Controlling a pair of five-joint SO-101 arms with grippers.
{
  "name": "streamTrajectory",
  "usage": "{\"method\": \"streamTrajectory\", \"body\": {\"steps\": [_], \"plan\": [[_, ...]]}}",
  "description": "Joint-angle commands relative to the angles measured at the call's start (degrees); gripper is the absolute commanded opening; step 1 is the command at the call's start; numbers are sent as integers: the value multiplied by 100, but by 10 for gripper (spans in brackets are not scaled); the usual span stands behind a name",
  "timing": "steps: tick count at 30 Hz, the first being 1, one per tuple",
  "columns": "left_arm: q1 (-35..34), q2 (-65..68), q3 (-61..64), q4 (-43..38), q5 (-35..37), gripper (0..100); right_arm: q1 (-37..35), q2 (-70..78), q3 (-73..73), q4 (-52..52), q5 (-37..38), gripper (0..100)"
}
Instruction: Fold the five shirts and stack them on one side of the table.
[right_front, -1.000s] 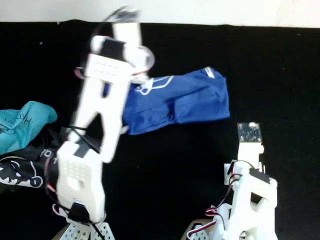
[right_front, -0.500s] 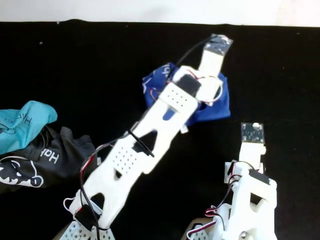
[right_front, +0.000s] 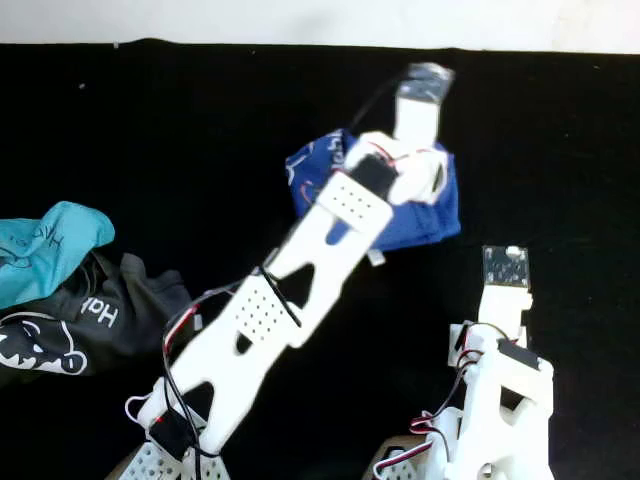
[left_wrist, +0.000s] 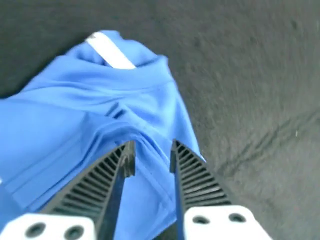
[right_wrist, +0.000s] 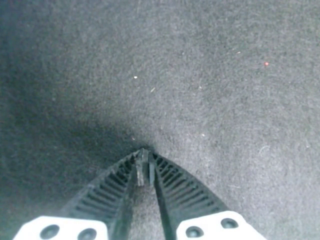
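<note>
Three shirts lie on the black surface (right_front: 150, 120). Reading the high view as a clock face, the blue shirt (right_front: 435, 220) sits a little toward 1 o'clock from the middle. It is doubled over into a short, thick bundle with a rumpled end on its 9 o'clock side. The teal shirt (right_front: 45, 250) lies crumpled at the 9 o'clock edge. The dark shirt (right_front: 110, 320), which has white print, touches the teal one on its 5 o'clock side. Both are well apart from the blue shirt.

The left arm (right_front: 260, 315) rises from its base at 7 o'clock and stretches toward 1 o'clock, crossing over the middle of the blue shirt. Its wrist view shows the left end effector (left_wrist: 150, 150) just over the blue cloth. The fingers (left_wrist: 112, 175) stand a narrow gap apart, and a fold of the shirt runs beneath that gap. Nothing looks pinched between them. A white label (left_wrist: 111, 50) sits at the shirt's edge beyond the fingertips, and bare surface lies beside the cloth.

The right arm (right_front: 515, 395) stands at 5 o'clock, near the blue shirt's 5 o'clock corner but apart from it. The right end effector (right_wrist: 144, 167) points down at bare surface, with its fingertips pressed together and nothing held between them.
</note>
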Motion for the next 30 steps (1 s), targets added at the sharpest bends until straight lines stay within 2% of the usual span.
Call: {"method": "streamTrajectory", "body": {"steps": [1, 4, 7, 10, 14, 17, 22, 26, 30], "plan": [[-435, -822, -259, 246, 167, 130, 66, 22, 31, -127, -70, 7], [-857, -1130, -233, 730, 167, 119, 66, 22, 31, -127, -70, 7], [-1165, -1138, -215, 1424, 132, 8, 66, 22, 31, -136, -70, 7], [-1244, -804, -207, 2066, -9, 9, 66, 22, 31, -136, -70, 7], [-1068, -171, -251, 2171, -70, 10, 66, 22, 31, -136, -70, 7], [-840, 180, -259, 1653, -167, 10, 66, 22, 31, -136, -70, 7], [-426, 505, -233, 264, -404, 12, 66, 22, 31, -136, -70, 7], [-57, 760, -233, -695, -932, 13, 66, 22, 31, -136, -70, 7], [75, 673, -268, -1459, -1055, 14, 66, 22, 31, -136, -70, 7]]}}
